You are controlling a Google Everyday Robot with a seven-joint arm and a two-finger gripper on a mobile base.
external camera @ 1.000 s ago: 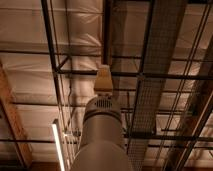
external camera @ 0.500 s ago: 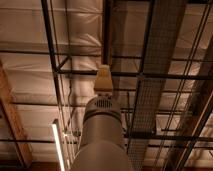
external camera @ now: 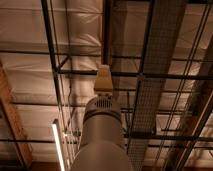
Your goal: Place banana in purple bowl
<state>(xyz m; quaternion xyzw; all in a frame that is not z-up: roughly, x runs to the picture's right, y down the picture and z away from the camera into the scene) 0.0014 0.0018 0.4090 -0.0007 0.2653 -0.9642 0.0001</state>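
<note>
Nothing has moved since a second ago. The gripper (external camera: 103, 80) sits just where it was, a pale tapered piece capping the thick grey arm (external camera: 102, 135) and aimed up at the ceiling (external camera: 30, 35). I only get its back from here, so I cannot tell whether it is clenched, released or carrying anything. Behind it runs a dark crossbar (external camera: 160, 76) of the roof framing. A mesh cable tray (external camera: 157, 55) stretches away on the right of the view, and a lit tube lamp (external camera: 58, 147) glows low on the left beside the arm. A wooden beam (external camera: 12, 120) slants down the far left edge.

What worries me is that the whole view is roof, with no table, fruit or dish in it. If the arm swings down from this pose, I'd guess it starts blind. It could come in off target, nudge the purple bowl aside or press into the banana instead of closing around it. If it happens to be carrying the fruit already, letting go from up there would drop it a long way, though I can't confirm that it is.

The banana is nowhere in sight, and neither is the purple bowl. Presumably both lie somewhere below and outside the view, so their position relative to the gripper can't be told.
</note>
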